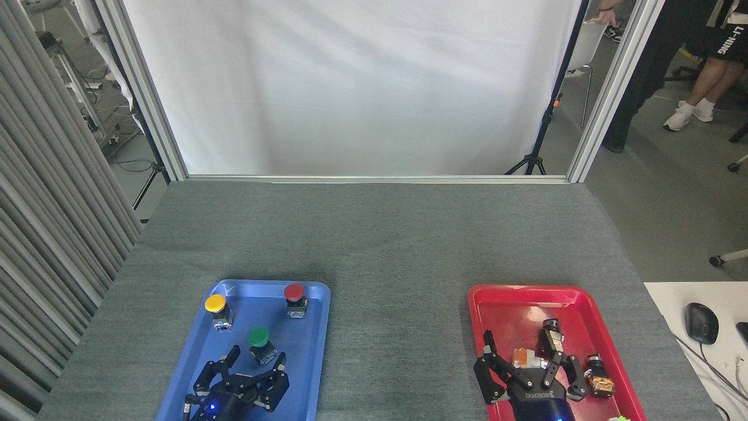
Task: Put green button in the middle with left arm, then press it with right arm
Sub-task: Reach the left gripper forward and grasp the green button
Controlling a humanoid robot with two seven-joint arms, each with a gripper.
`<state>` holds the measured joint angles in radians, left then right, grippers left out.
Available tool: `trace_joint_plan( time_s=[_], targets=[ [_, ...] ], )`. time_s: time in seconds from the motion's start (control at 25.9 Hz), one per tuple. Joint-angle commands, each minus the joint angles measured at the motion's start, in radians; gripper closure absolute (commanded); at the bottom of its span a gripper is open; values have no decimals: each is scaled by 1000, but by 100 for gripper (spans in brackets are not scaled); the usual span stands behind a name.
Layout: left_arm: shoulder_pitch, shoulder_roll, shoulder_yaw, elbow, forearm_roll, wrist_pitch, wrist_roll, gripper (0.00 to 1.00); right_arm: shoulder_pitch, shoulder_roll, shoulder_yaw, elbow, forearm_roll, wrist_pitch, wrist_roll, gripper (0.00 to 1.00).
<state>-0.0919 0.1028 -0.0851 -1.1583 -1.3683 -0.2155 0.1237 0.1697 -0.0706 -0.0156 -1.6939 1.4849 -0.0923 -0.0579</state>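
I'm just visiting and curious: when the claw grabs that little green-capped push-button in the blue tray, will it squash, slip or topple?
The small green-domed push-button on its black-and-silver boxy base looks rigid, so it probably won't squash. Its cap overhangs a narrower base, so a sideways nudge might tip it. The smooth dome may slip; gripping the boxy base seems safer. The open black claw of the left arm sits just in front of it.

Green button (259, 341): domed green cap, black-and-silver boxy base, slightly tilted, inside blue tray (315, 333), near its centre. Left claw (255, 359) fingers spread, just below button. Right claw (520, 359) fingers spread. Middle of surface (397, 339) bare dark grey felt
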Motion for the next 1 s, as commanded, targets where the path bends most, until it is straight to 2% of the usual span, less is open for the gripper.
trace_joint_plan(
  time_s=[0.0, 0.19, 0.35, 0.46, 0.62, 0.66, 0.77, 0.97],
  targets=[
    [-11, 0, -18, 29, 0, -2, -1, 1, 11, -3, 3, -4, -2, -24, -2, 0],
    [-9, -8, -18, 29, 0, 12, 13, 2, 5, -6, -7, -9, -2, -6, 3, 1],
    [-12, -6, -18, 29, 0, 12, 17, 13, 2, 2, -20, 10, -5, -7, 1, 1],
    [-19, -6, -18, 35, 2, 24, 17, 13, -4, 6, -26, 30, -44, -3, 6, 1],
    [-62, -5, -18, 81, 5, 38, 13, 17, -4, 23, -21, 31, -41, 2, 6, 1],
    [-63, -5, -18, 81, 5, 38, 5, 21, -1, 40, -18, 31, -35, 3, 7, 2],
    [-60, 0, -19, 85, 3, 33, 5, 34, 5, 35, -7, 53, -18, 2, 7, 2],
    [-37, 15, -19, 74, 0, -30, 16, 85, -22, 38, 14, 62, 71, 40, 30, 1]
  ],
)
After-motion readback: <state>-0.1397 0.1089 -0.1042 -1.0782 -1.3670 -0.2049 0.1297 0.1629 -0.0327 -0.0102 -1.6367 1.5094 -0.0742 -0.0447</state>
